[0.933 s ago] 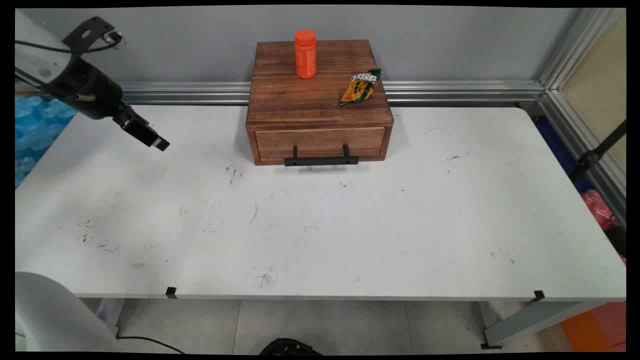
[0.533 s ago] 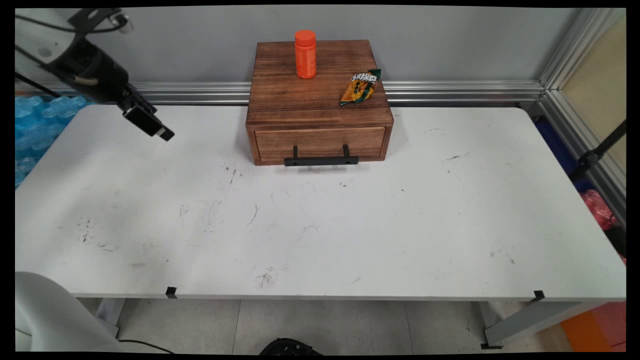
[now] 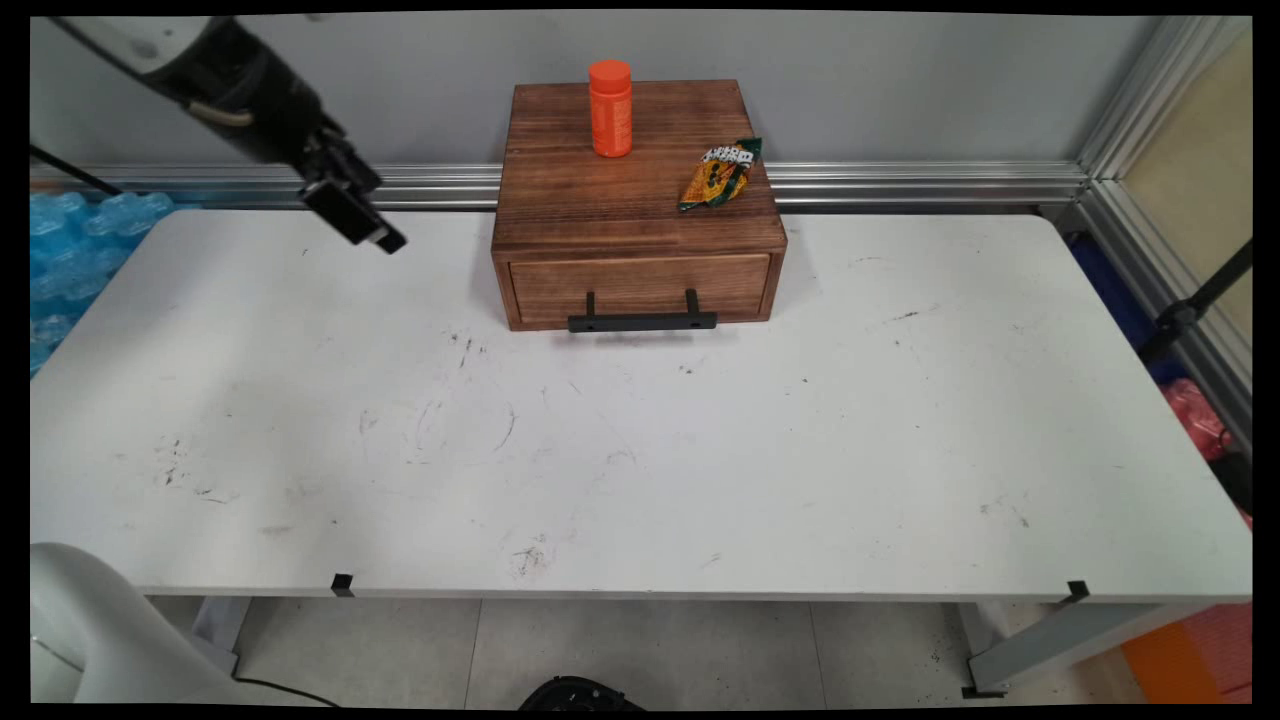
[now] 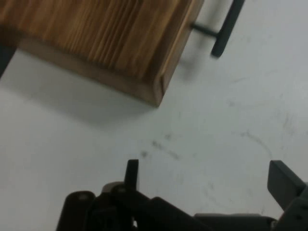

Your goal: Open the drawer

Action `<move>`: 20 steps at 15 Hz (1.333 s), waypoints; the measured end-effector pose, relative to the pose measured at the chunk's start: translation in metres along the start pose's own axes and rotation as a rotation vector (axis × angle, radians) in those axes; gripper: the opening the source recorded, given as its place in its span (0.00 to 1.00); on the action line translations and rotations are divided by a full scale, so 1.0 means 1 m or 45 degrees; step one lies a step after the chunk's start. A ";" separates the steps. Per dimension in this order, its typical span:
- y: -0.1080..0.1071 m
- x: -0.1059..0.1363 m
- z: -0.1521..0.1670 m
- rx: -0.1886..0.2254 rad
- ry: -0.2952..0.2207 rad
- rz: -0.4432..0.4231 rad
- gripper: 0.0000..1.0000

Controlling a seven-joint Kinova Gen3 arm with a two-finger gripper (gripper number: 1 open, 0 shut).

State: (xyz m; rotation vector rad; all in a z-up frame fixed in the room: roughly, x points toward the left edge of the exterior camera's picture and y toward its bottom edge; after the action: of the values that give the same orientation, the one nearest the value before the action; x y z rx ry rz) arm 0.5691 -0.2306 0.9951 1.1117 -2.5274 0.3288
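At the upper left the black tool [image 3: 372,232] hangs in the air above the back left part of the white tabletop [image 3: 640,450], slanting down to the right and holding nothing. In the hand view its two fingers [image 4: 132,174] stand far apart — spread wide — with bare tabletop between them.

Nearest to it, just to the right, is a wooden box [image 3: 637,200] at the back middle of the tabletop, against the wall. Its long side runs left to right, and its drawer front faces the near edge, shut, with a black bar handle [image 3: 642,320] lying level across it. An upright orange bottle [image 3: 610,108] stands on the box at the back. Right of it, apart, lies a crumpled orange-and-green snack packet [image 3: 720,174] — tilted, upper end to the right.
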 end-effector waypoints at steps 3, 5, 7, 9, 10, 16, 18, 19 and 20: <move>0.013 0.031 0.010 -0.013 0.034 0.093 1.00; 0.020 0.044 0.017 -0.018 0.048 0.136 1.00; 0.030 0.061 0.030 -0.027 0.064 0.189 1.00; 0.041 0.077 0.045 -0.038 0.075 0.238 1.00; 0.044 0.081 0.050 -0.042 0.078 0.252 1.00; 0.070 0.114 0.106 -0.068 0.073 0.390 1.00; 0.077 0.120 0.127 -0.074 0.059 0.426 1.00; 0.081 0.123 0.140 -0.074 0.050 0.446 1.00; 0.084 0.125 0.150 -0.073 0.041 0.458 1.00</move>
State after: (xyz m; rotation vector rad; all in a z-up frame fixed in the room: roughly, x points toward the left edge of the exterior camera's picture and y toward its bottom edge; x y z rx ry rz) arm 0.3936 -0.3105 0.9048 0.6207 -2.6830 0.3594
